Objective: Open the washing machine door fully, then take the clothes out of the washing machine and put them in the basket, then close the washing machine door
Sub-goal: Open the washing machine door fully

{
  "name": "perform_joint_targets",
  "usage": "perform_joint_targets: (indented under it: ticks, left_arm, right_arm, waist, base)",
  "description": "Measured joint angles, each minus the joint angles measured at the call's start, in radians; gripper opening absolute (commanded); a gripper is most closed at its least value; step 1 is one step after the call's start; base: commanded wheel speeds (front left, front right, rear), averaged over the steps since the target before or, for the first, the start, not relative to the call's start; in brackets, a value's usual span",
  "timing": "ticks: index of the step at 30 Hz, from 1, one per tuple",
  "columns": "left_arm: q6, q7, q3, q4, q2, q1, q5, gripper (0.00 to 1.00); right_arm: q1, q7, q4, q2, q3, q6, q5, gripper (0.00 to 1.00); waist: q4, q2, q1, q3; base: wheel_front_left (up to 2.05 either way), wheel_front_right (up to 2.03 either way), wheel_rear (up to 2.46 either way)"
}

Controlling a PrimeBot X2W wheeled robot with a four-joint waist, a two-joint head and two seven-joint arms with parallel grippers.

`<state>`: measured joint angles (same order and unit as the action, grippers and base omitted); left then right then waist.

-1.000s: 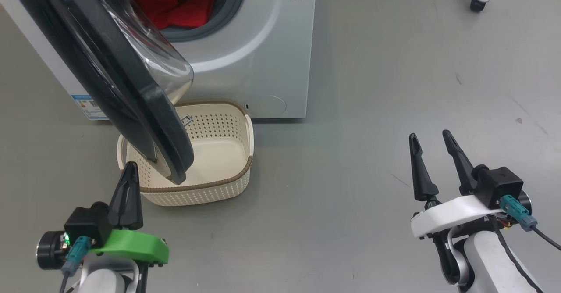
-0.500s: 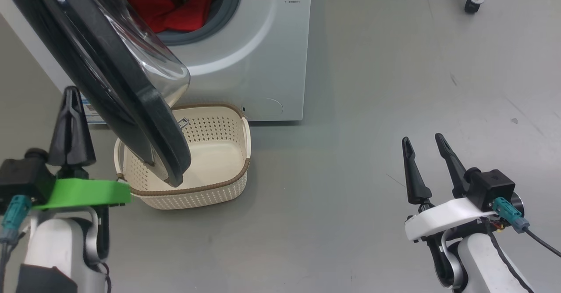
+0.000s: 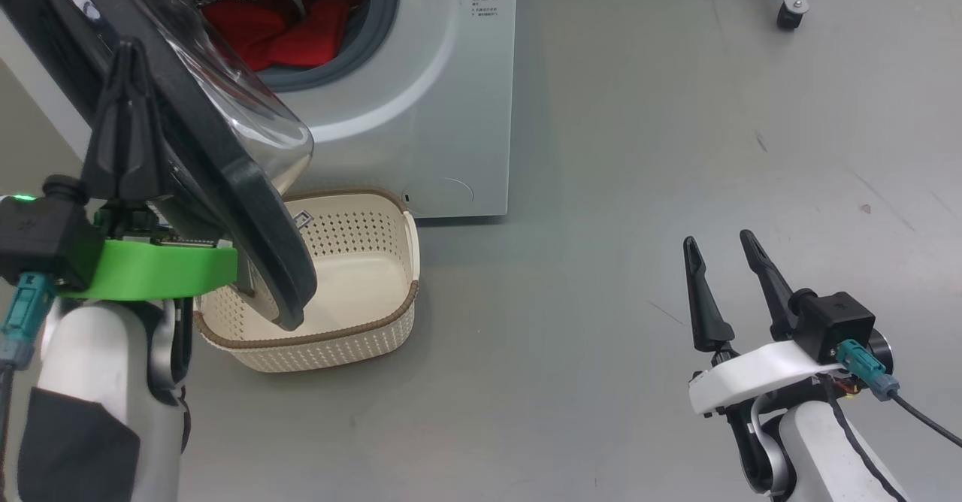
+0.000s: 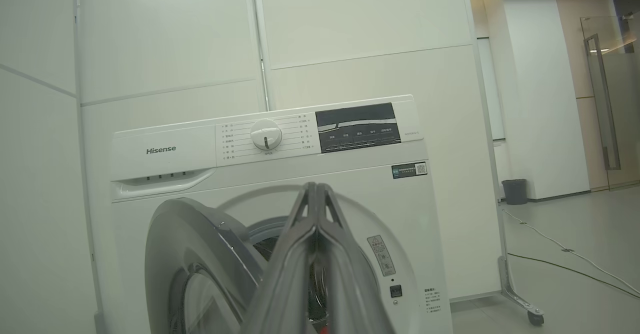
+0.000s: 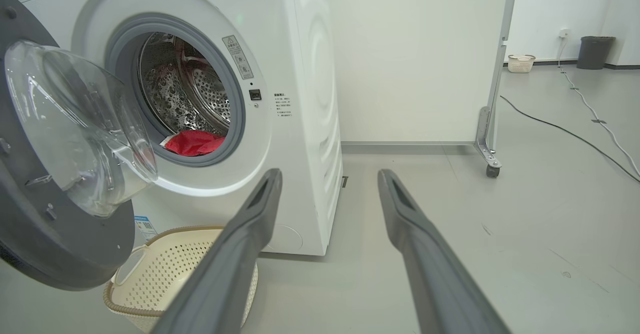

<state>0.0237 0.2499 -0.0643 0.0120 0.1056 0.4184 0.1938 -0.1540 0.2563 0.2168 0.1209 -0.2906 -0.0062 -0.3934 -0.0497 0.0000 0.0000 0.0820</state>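
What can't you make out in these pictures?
Basket: in the head view, its left end is behind the door and the left arm.
Clothes: count unclear; the drum rim and door glass hide most.
Left tool: overlaps the door rim in the head view; contact unclear.
Drum mouth: in the left wrist view, the tool's fingers block it.

One washing machine (image 3: 443, 111) is counted beyond the left fingers (image 3: 128, 134), with one round door (image 3: 218, 164) hung on it. One heap of red clothes (image 3: 293, 28) is counted; the garments in it cannot be numbered. One cream basket (image 3: 338, 348) is found between the left fingers and the right fingers (image 3: 703, 295). Four fingers are counted, two per arm. Far beyond the right fingers, one small basket (image 5: 521, 63), one dark bin (image 5: 595, 51), two cables (image 5: 565, 129) and one caster (image 5: 492, 170) are counted.
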Motion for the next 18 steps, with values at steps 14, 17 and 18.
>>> perform_joint_targets:
  ticks: [14,17,18]
  left_arm:
    - [0.052,-0.134,-0.131,0.085,-0.04,0.0,0.025,0.0]
    - [0.052,-0.149,-0.136,0.113,-0.048,-0.01,0.035,0.0]
    - [0.052,-0.157,-0.137,0.121,-0.05,-0.016,0.035,0.0]
  right_arm:
    - [0.0,0.0,0.0,-0.022,0.012,0.016,0.018,1.0]
    - [0.0,0.0,0.0,-0.026,0.018,0.017,0.018,1.0]
    - [0.0,0.0,0.0,-0.026,0.019,0.019,0.018,1.0]
  waist:
    - [-0.045,0.0,0.0,0.009]
    - [-0.056,0.0,0.0,0.015]
    - [-0.059,0.0,0.0,0.018]
  base:
    - [0.0,0.0,0.0]
    - [0.0,0.0,0.0]
    - [0.0,0.0,0.0]
